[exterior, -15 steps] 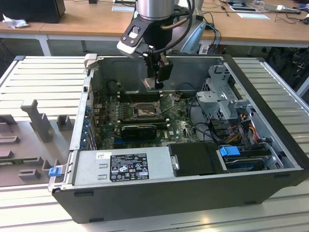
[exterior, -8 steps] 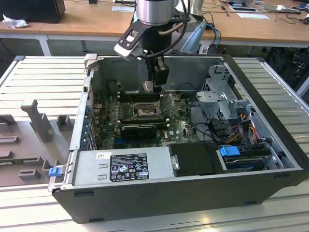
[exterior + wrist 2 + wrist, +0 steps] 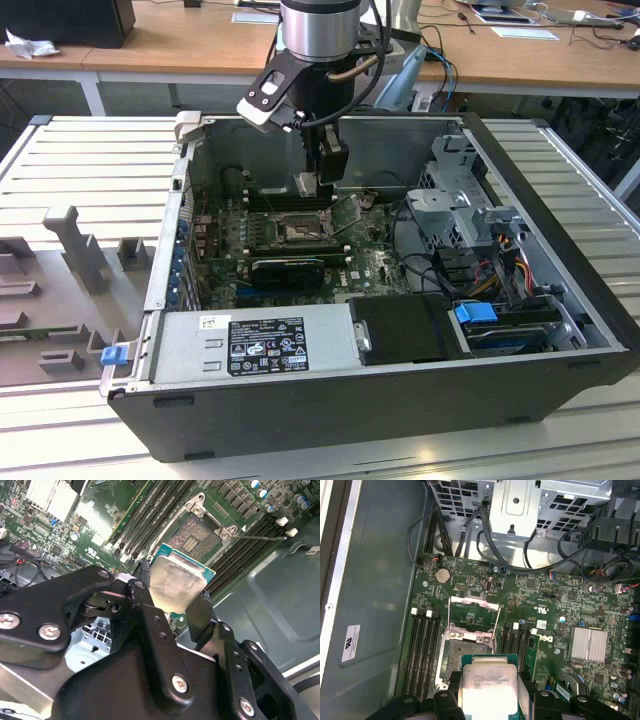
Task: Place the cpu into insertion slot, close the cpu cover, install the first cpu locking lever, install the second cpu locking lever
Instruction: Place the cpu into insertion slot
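My jaws are clamped on the cpu (image 3: pixel 177 582), pinching two opposite edges, with its silver top turned toward both wrist views. It hangs just above the insertion slot (image 3: pixel 455 650) (contact field exposed), clear of it. The cpu cover (image 3: pixel 471 600) stands swung open on the slot's right side in the exterior view. All of it sits inside the open computer case (image 3: pixel 400 410) on the ribbed table (image 3: pixel 80 150).

Silver-grey cylindrical arm (image 3: pixel 320 25) with a looping black cable (image 3: pixel 378 45). The gripper (image 3: pixel 174 586) is made of black linkage bars fixed with silver screws (image 3: pixel 180 683).
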`<state>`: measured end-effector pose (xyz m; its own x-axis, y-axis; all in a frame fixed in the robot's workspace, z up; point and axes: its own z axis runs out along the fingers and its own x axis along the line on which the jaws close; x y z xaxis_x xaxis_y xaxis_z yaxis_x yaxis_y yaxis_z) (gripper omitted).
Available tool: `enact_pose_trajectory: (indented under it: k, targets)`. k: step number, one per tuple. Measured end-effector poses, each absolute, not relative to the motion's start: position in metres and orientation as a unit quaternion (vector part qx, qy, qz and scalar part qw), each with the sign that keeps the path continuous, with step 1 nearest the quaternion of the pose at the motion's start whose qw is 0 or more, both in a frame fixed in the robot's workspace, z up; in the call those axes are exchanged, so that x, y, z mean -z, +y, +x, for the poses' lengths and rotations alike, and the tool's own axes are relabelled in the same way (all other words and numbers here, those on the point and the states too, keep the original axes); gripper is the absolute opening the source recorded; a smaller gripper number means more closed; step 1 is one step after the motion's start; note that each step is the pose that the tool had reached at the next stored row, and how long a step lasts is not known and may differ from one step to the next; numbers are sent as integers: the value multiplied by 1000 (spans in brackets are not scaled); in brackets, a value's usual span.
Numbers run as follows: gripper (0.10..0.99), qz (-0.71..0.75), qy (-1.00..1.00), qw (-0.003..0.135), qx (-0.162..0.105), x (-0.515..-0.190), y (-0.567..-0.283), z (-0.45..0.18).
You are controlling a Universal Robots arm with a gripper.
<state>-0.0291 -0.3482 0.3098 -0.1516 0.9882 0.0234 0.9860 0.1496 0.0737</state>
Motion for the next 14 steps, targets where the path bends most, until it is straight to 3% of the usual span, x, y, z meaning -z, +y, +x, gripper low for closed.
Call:
enact_pose_trajectory:
  k: [14]
  targets:
    - [529, 654, 755, 15, -36, -301, -348, -29]
